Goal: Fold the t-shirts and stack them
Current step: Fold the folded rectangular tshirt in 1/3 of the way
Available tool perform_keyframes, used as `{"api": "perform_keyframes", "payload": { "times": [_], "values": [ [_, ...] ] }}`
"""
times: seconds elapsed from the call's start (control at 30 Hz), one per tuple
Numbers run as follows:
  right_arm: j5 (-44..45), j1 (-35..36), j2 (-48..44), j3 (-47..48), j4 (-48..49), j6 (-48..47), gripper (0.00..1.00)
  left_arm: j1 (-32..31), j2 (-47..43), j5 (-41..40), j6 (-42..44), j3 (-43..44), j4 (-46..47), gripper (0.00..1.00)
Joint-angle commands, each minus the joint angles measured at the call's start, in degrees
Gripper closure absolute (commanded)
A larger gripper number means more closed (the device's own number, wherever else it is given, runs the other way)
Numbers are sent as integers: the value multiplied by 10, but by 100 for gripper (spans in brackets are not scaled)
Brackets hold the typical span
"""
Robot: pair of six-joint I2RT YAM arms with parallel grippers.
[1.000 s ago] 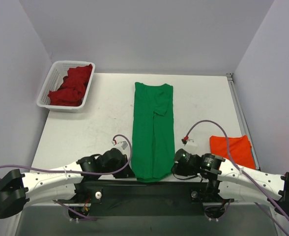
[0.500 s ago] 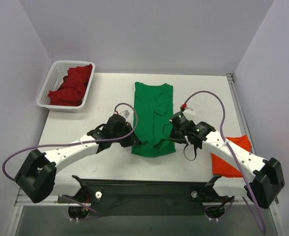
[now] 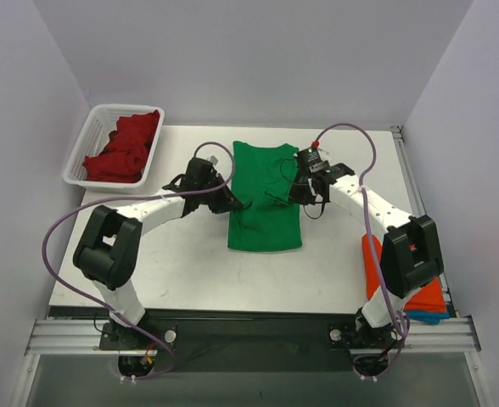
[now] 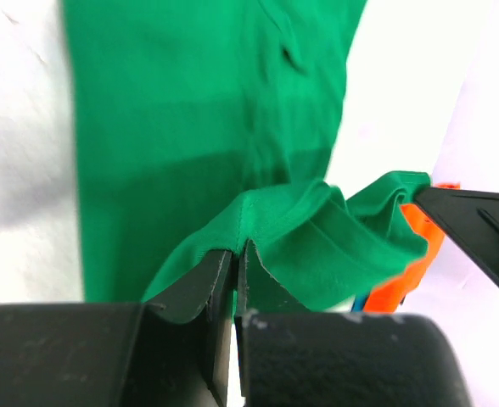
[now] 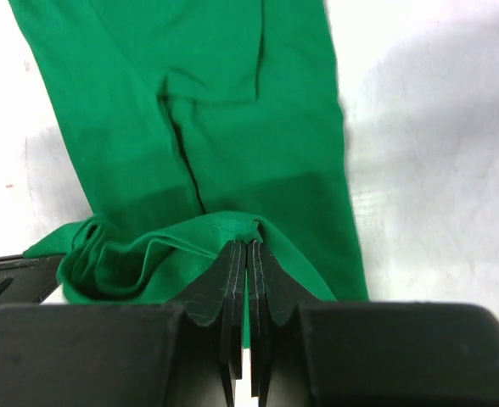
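Note:
The green t-shirt lies as a narrow strip on the white table, its near half lifted and doubled back over the far half. My left gripper is shut on the shirt's hem at its left edge. My right gripper is shut on the hem at its right edge. Both hold the hem above the lower layer of the green t-shirt. A folded orange t-shirt lies at the right, over a blue one. A dark red t-shirt lies in the basket.
A white slotted basket stands at the table's far left corner. The table's right edge has a metal rail. Cables loop from both arms over the table near the shirt. The right gripper shows in the left wrist view.
Both grippers have carried the green shirt's near hem away from the arm bases toward the far end, folding the long strip roughly in half. The other shirts have not moved.

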Motion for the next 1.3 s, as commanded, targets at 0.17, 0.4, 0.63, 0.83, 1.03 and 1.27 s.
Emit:
{"api": "perform_keyframes", "payload": {
  "times": [0.17,0.4,0.63,0.83,1.03,1.27],
  "values": [
    [-47,-48,73,79,2,-26,100,39,97,66,18,122,23,100],
    [-73,-86,123,122,2,-33,100,55,153,86,9,182,21,100],
    [-101,-112,162,159,3,-38,100,67,195,94,3,215,26,100],
    [-121,-124,211,207,3,-43,100,70,233,98,9,254,18,100],
    [-172,-149,258,269,2,-55,65,92,252,126,5,275,45,57],
    [-155,-155,187,208,-1,-75,40,116,151,96,8,186,80,30]
  ]
}}
